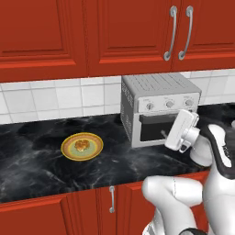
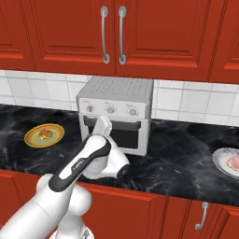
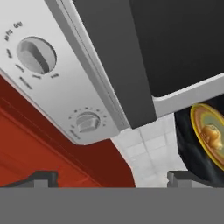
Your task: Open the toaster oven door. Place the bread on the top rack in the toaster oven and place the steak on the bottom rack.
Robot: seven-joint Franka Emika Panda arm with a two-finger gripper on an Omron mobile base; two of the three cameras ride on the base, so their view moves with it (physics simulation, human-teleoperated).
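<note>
In your left base view, the gripper sat close in front of the toaster oven door; the bread lay on the yellow-rimmed plate, well left; in your right base view, the steak lay far right on its white plate; in your hand view, the fingertips stood wide apart, holding nothing, before the toaster oven.

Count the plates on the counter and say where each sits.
2: a yellow-rimmed plate holding the bread, left of the toaster oven; a white plate with the steak, far right.
</note>
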